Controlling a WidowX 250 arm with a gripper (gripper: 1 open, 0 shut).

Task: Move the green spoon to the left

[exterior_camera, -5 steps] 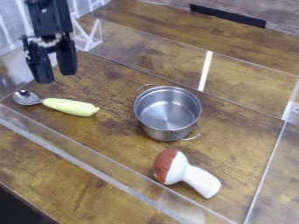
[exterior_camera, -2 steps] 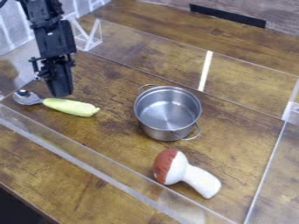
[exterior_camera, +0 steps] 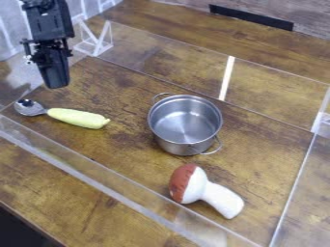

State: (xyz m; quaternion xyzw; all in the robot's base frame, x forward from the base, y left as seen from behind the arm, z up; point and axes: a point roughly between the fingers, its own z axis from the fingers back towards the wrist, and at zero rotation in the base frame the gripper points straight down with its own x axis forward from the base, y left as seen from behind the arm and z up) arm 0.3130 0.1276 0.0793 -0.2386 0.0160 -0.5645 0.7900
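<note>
The green spoon point(exterior_camera: 65, 116) lies flat on the wooden table at the left, yellow-green handle pointing right and silver bowl at its left end. My gripper point(exterior_camera: 53, 82) hangs above and slightly behind the spoon's bowl end, with its black fingers pressed together and nothing between them. It is apart from the spoon.
A steel pot point(exterior_camera: 186, 123) stands at the middle of the table. A toy mushroom point(exterior_camera: 204, 190) with a brown cap lies in front of it. Clear plastic walls point(exterior_camera: 154, 203) edge the work area at the front and right, with a clear stand point(exterior_camera: 88, 41) at the back left.
The gripper's fingers went from spread apart to shut. It dipped toward the table just behind the spoon's handle, then rose and shifted back. The spoon has not moved.
</note>
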